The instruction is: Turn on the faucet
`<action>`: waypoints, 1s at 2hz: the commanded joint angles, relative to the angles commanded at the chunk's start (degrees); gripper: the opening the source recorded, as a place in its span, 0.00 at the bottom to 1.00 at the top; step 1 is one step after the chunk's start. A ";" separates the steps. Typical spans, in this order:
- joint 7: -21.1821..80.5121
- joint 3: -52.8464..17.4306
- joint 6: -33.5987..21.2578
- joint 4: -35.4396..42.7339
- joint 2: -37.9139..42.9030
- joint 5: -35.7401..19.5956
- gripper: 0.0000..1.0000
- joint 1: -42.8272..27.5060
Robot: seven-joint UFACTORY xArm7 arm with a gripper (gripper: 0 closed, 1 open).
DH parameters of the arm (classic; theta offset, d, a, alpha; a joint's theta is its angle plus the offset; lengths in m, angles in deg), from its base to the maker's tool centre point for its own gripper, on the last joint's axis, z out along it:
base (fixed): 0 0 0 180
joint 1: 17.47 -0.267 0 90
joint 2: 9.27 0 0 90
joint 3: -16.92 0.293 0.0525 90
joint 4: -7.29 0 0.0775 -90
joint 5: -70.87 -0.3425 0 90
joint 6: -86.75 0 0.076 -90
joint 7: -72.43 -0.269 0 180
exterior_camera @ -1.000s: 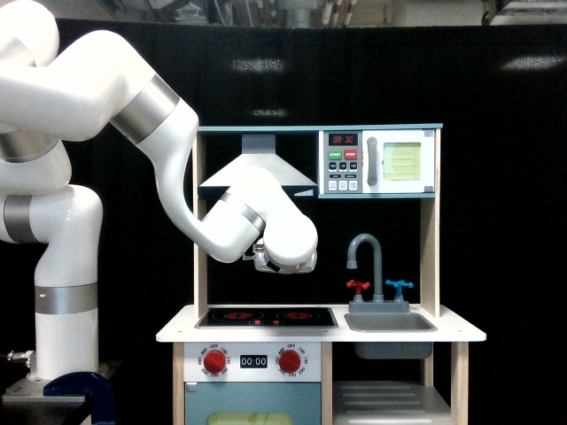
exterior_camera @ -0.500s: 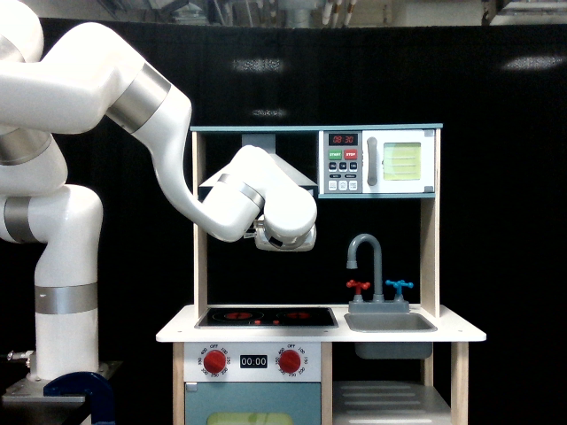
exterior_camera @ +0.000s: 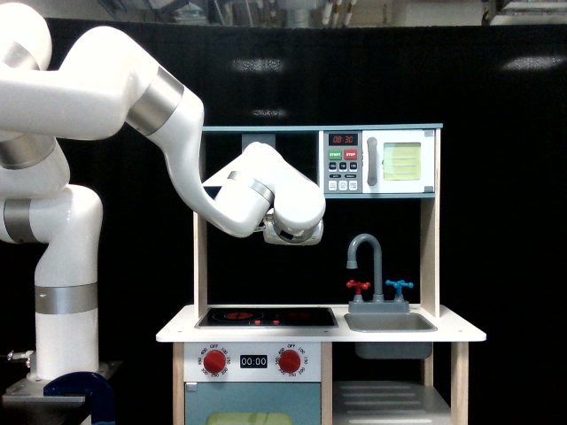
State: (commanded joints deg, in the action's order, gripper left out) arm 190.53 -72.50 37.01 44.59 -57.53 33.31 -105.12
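Observation:
The faucet (exterior_camera: 370,266) is a small grey gooseneck tap standing behind the sink (exterior_camera: 390,324) on the toy kitchen, its spout hooking toward the exterior view's left. A red cross handle (exterior_camera: 358,287) and a blue cross handle (exterior_camera: 400,287) flank it. The white arm's wrist (exterior_camera: 288,212) hangs above the stove, up and to the left of the faucet and well apart from it. The gripper sits behind the wrist housing, and its fingers do not show.
A toy stovetop (exterior_camera: 266,316) with red burners lies under the wrist. The range hood (exterior_camera: 257,173) is behind the arm and a toy microwave (exterior_camera: 378,161) sits on the upper shelf above the faucet. Wooden posts (exterior_camera: 431,248) frame the counter.
The wrist has risen from just above the stove and shifted slightly toward the exterior view's right, closer to the hood and microwave. The faucet and handles have not moved.

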 joint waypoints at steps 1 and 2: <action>-1.26 -4.98 10.71 4.05 -5.97 0.86 1.00 -15.22; -3.27 -8.33 18.43 7.89 -12.11 4.31 1.00 -25.80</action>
State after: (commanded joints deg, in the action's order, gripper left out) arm 187.27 -80.83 55.44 52.49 -69.64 37.62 -130.92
